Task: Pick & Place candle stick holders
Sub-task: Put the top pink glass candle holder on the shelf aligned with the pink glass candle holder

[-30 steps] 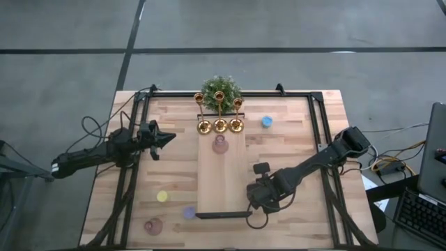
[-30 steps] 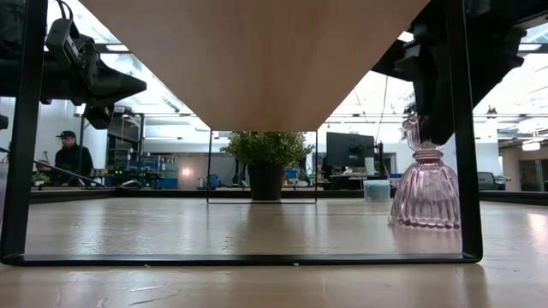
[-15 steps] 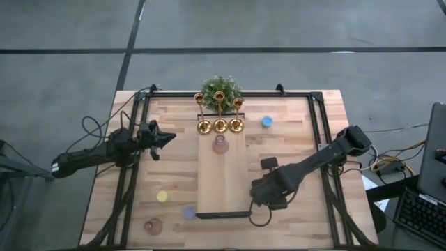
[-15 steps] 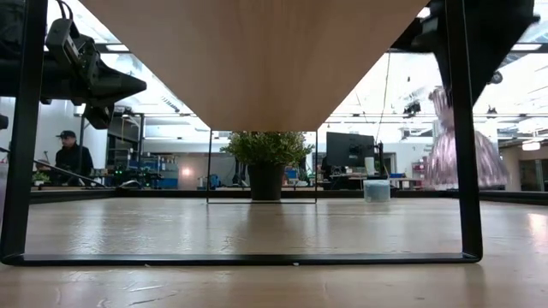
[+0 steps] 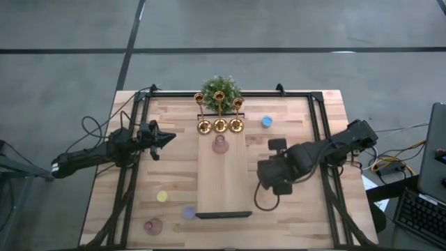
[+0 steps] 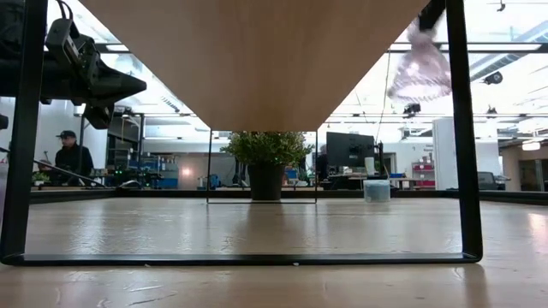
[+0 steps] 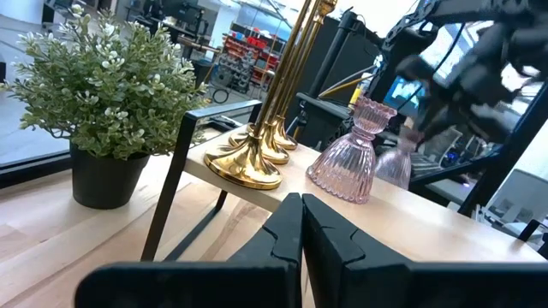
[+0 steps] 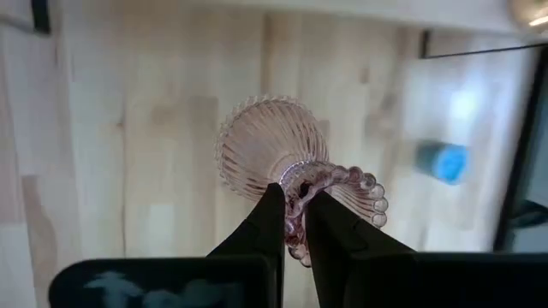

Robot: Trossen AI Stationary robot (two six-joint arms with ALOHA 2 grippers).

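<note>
My right gripper (image 5: 269, 177) is shut on a pinkish ribbed glass holder (image 8: 271, 151) and holds it high above the table to the right of the raised wooden shelf (image 5: 223, 183). In the low view the holder (image 6: 419, 70) hangs tilted. My left gripper (image 5: 169, 139) is shut and empty, hovering left of the shelf. Three gold holders (image 5: 220, 125) stand on their round bases at the shelf's far end, with a second pink glass holder (image 5: 220, 144) just in front of them. A blue holder (image 5: 266, 121), a yellow one (image 5: 162, 196), a purple one (image 5: 189, 212) and a third pink one (image 5: 152, 225) stand on the table. My right gripper pinches the pink holder between its two fingers at the beaded rim of its top cup (image 8: 301, 182). The fingers come from above, pointing down. The holder hangs below them, tilted, its flared base (image 8: 257, 141) lowest and clear of the table.
A bushy green plant (image 5: 220, 89) stands behind the gold holders. The shelf's black frame legs (image 6: 458, 171) stand on the table. A black rail frame (image 5: 317, 139) runs along the table's sides. People and desks show in the room beyond.
My right gripper has risen and gone toward the table's far edge, a little to the right, with the pink glass holder. The holder stood on the table beside the shelf's leg; now it hangs tilted, lifted well clear.
</note>
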